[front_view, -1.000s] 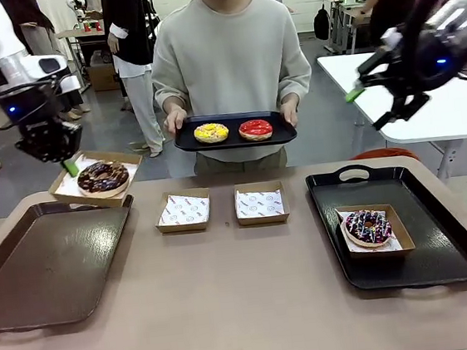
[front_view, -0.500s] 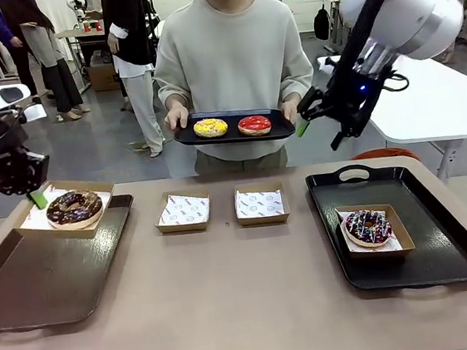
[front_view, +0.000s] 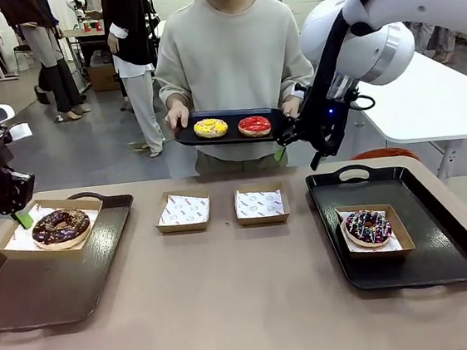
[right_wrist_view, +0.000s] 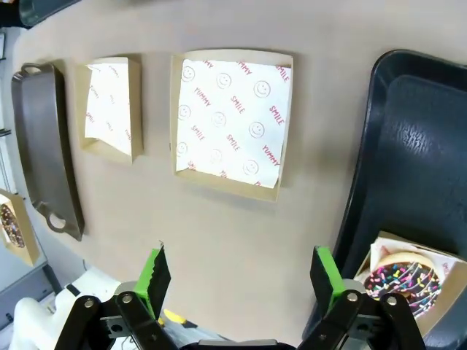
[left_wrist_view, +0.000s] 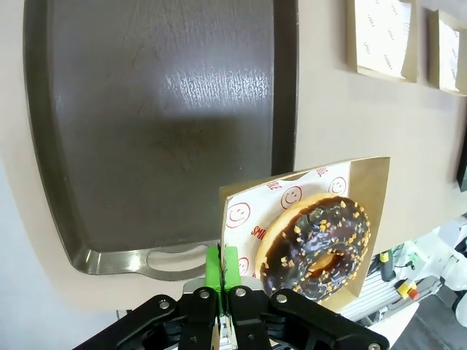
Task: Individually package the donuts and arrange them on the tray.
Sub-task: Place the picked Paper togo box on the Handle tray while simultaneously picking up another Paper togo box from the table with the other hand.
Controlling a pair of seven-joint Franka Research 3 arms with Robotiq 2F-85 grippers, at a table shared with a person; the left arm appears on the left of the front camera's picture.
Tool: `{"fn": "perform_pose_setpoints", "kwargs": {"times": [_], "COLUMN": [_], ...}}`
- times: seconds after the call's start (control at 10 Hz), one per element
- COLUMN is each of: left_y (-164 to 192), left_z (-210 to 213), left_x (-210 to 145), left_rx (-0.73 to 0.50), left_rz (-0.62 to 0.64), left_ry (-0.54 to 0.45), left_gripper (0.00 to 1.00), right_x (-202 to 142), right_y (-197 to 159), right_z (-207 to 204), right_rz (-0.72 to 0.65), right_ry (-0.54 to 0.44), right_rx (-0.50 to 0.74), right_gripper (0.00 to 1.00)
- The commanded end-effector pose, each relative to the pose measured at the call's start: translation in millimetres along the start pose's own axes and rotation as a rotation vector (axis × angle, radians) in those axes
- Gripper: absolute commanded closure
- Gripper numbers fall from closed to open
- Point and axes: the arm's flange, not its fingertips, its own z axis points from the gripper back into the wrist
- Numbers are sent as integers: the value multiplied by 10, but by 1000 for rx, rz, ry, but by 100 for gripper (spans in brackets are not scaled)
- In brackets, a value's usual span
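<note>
Left claw pressed together on the edge of a cardboard box, green pads pinching the box wall and its paper liner. The chocolate donut sits in that box. In the front view the box is at the far left corner of the left tray; can't tell whether it's touching the tray or just above it. Right claw spread wide, nothing held or touched. It's up off the table, near the person's small black tray, and its wrist camera looks down on one of the two empty boxes at the table's far middle. Yellow donut and red donut lie side by side on the small black tray, which the person holds beyond the table's far edge. Sprinkled donut sits boxed on the right tray, left of its centre.
</note>
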Motion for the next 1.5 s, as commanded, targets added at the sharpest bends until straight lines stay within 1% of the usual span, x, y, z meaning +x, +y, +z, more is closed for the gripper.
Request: {"fn": "perform_pose_setpoints", "kwargs": {"times": [0.0, 0.1, 0.8, 0.9, 1.1, 1.2, 1.4], "left_y": [30, 0, 7, 12, 88, 94, 69], "left_z": [-40, 0, -19, -101, -263, -334, -417], "left_x": [2, 0, -1, 44, -32, -107, -239], "left_rx": [33, 0, 5, 40, 113, 142, 166], "left_rz": [-2, 0, -1, -25, -45, -33, -26], "left_ry": [-12, 0, 5, 24, 49, 39, 2], "left_gripper": [99, 99, 99, 99, 99, 99, 99], "right_x": [7, 7, 4, 25, 115, 167, 277], "right_y": [-19, -19, -16, 46, 214, 278, 364], "right_z": [10, 10, 8, -59, -213, -336, -560], "right_rz": [-3, -3, -3, -23, -15, -10, -4], "right_ry": [-3, -3, -1, -20, -67, -77, -98], "right_rx": [0, 0, 0, -92, -233, -280, -330], "right_gripper": [0, 0, 0, 0, 0, 0, 0]}}
